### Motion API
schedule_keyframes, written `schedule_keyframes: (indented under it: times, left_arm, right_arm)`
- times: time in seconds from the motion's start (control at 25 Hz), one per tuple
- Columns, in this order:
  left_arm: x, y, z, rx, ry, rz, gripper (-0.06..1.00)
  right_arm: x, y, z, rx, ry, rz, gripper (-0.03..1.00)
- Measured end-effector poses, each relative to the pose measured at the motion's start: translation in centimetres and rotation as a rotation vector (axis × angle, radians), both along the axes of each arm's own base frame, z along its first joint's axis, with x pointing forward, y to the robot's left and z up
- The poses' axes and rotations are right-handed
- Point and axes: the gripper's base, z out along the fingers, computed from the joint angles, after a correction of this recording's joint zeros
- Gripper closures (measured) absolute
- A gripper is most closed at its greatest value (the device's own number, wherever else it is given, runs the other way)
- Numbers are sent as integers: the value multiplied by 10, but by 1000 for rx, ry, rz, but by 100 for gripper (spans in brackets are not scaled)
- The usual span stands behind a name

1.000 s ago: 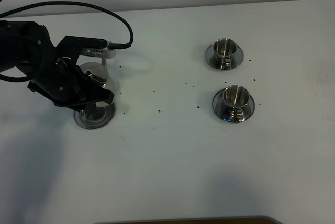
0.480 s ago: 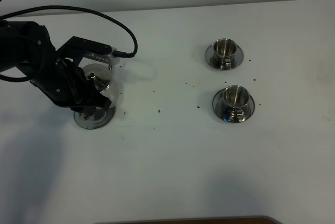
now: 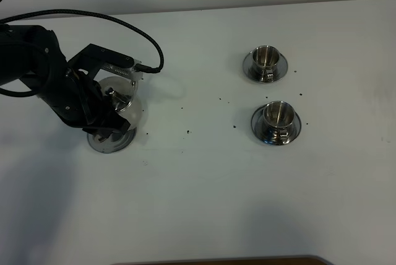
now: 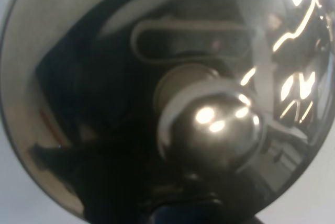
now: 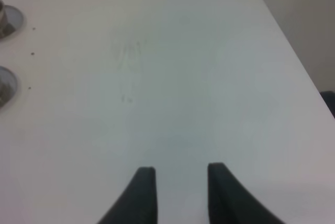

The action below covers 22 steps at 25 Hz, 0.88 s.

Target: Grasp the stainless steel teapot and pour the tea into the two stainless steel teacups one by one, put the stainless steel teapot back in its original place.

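Exterior high gave you the whole layout. The left gripper (image 3: pixel 109 126) was down over the stainless steel teapot (image 3: pixel 125 106) at the left of the white table (image 3: pixel 204 191). The pot was over the far-side rim of the base disc (image 3: pixel 119 145), and you could not tell whether it rested on the disc or hung just clear. The gripper was closed tight on the pot, apparently at the handle, though the black arm hid the contact from you. Well apart to the right stood the far teacup (image 3: pixel 266 57) and the near teacup (image 3: pixel 278 112), each upright on its own saucer, with dark specks (image 3: pixel 188 132) scattered between pot and cups.

Left wrist showed you what the high camera could not. The teapot's domed lid (image 4: pixel 99 98) filled the picture, its round knob (image 4: pixel 212 130) gleamed at close range, and the fingers were out of sight.

Only the right wrist view showed you the right gripper (image 5: pixel 181 182). It hung over bare table with its two dark fingers (image 5: pixel 144 192) a narrow gap apart, holding nothing, and two saucer edges (image 5: pixel 12 19) sat at the picture's border.

A pale plate (image 3: pixel 114 67) on the left arm's wrist carried markings too small for you to read.
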Motion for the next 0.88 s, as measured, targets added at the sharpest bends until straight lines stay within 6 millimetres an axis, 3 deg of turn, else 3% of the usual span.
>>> schedule_keyframes:
  times: [0.88]
  left_arm:
    - [-5, 1, -1, 7, 57, -7, 70]
  right_arm:
    - [0, 0, 0, 0, 0, 0, 72]
